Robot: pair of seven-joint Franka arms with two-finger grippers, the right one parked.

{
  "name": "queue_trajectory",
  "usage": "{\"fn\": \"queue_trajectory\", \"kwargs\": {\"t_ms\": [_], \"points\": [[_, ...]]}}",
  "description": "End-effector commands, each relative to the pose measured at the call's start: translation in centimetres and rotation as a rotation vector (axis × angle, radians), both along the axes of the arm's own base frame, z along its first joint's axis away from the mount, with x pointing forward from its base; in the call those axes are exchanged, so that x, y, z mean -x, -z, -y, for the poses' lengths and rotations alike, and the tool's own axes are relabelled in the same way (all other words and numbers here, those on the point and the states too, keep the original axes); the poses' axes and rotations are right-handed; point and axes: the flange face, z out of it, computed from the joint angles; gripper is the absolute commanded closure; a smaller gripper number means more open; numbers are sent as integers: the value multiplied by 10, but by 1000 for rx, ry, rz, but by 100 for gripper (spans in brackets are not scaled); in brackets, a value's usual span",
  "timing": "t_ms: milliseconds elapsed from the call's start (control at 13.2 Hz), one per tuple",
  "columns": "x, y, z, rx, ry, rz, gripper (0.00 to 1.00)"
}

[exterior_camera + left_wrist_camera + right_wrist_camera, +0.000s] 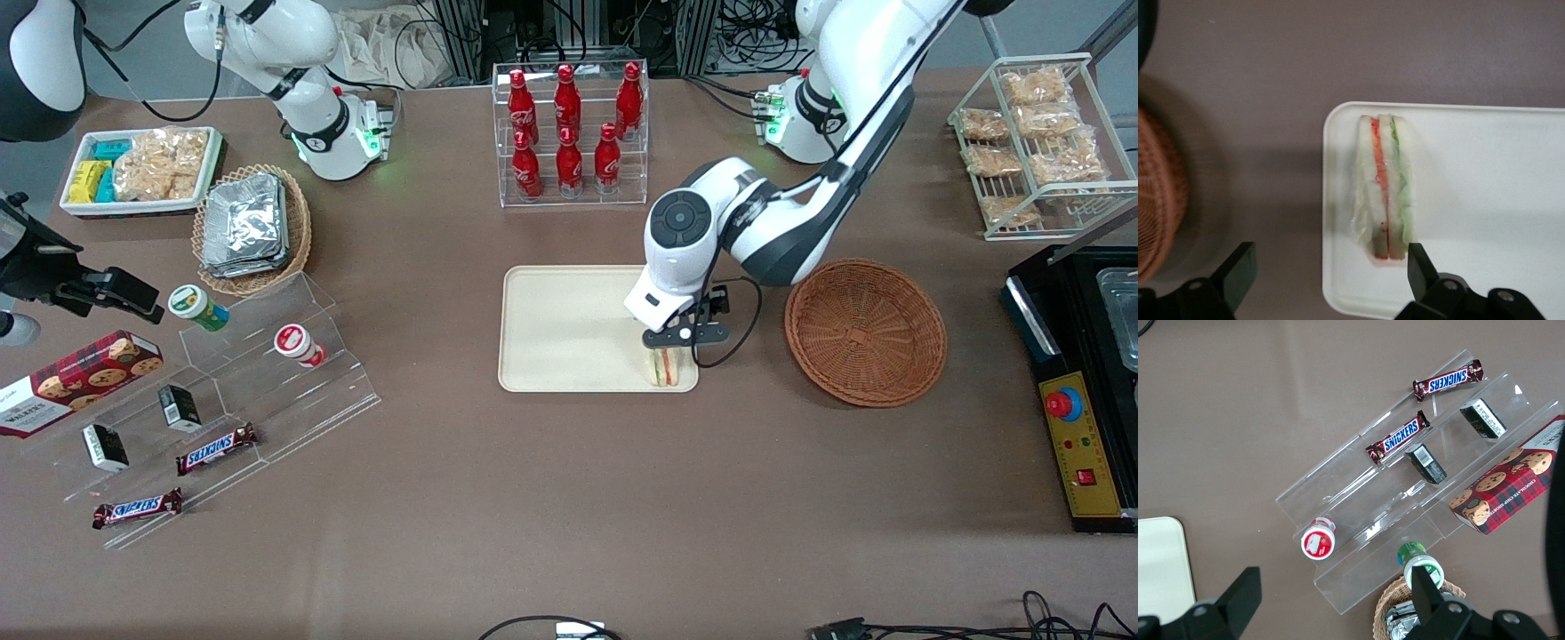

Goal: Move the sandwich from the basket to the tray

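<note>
Release step, near done. Sandwich [663, 366] already down on tray [569, 329], standing on edge at the tray corner nearest the front camera on the working arm's end, close against the low rim. Wrist view confirms: sandwich [1385, 190] inside the rounded corner of tray [1485, 200], layers upright, red-orange and green filling lines showing, clear wrap loose around the bread.

Hand [669, 342] above the sandwich's end of the tray, already well raised. Fingers wide apart in wrist view, one fingertip [1421, 263] well above the sandwich end, the other well off over bare bench [569, 516]; nothing gripped, no contact seen on either side of the bread. Hand [1331, 273] above tray rim.

Judged: transfer essentially complete, only retreat left. Next move calls for a straight vertical lift with fingers kept spread, the fingertips being already well above the sandwich, clear of the wrap. Sandwich stands on a narrow edge, so likely easy to topple.

Farther out: reddish-brown wicker basket [865, 331] at 3 o'clock from the tray, apart from it, nothing visible inside; edge of basket [1158, 200] caught in wrist view too. Farther still, at 12 o'clock from the tray, clear rack of red cola bottles [569, 124], not involved.
</note>
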Motion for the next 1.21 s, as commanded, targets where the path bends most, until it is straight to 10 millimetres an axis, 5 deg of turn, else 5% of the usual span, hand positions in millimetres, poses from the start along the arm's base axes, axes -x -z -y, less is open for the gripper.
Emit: {"fn": "queue_trajectory", "kwargs": {"t_ms": [0, 227, 529, 756, 1134], "points": [[5, -65, -10, -36, 9, 28, 0], [-7, -124, -63, -34, 16, 47, 0], [-33, -190, -207, 59, 11, -10, 0], [-33, -215, -278, 86, -75, -2, 0], [-35, -243, -331, 184, -117, 38, 0]]}}
